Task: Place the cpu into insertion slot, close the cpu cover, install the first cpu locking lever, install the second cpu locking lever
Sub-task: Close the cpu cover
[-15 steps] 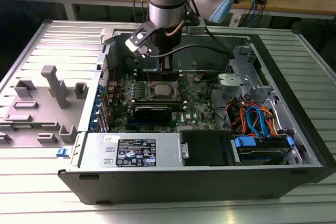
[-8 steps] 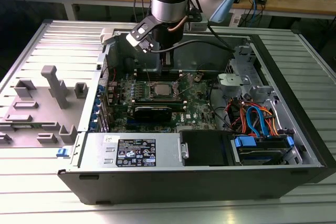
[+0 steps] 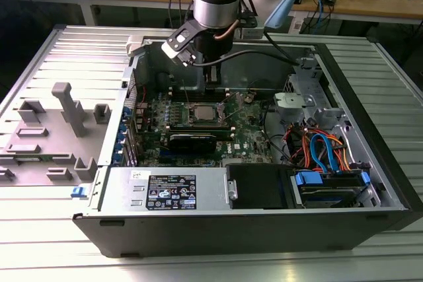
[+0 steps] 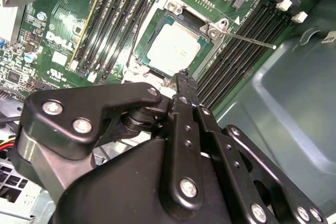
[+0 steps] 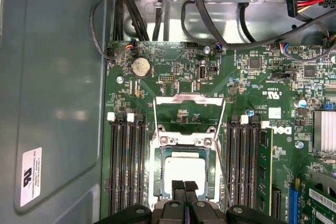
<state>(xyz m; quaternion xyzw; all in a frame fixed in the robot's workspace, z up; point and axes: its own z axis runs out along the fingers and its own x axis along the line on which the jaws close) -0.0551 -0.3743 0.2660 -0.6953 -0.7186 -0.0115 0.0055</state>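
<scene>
The worktop (image 3: pixel 59 255) is a silvery metal surface with long ribs running across it. An open computer case (image 3: pixel 264 229) lies on its side on it, taking up the middle and reaching toward the edge at the exterior view's right. Toward the opposite edge stands a group of grey blocks and posts (image 3: pixel 65 100) — well apart from the near edge. A small blue piece (image 3: pixel 78 191) sits just beside the case's corner.

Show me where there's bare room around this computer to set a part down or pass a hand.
Free: the slatted table strip in front of the case, and the strip beyond the case on the exterior view's right. Crowded: the grey fixture occupies the exterior view's left; inside, cables pack the drive corner, and the end effector hangs over the cpu.
</scene>
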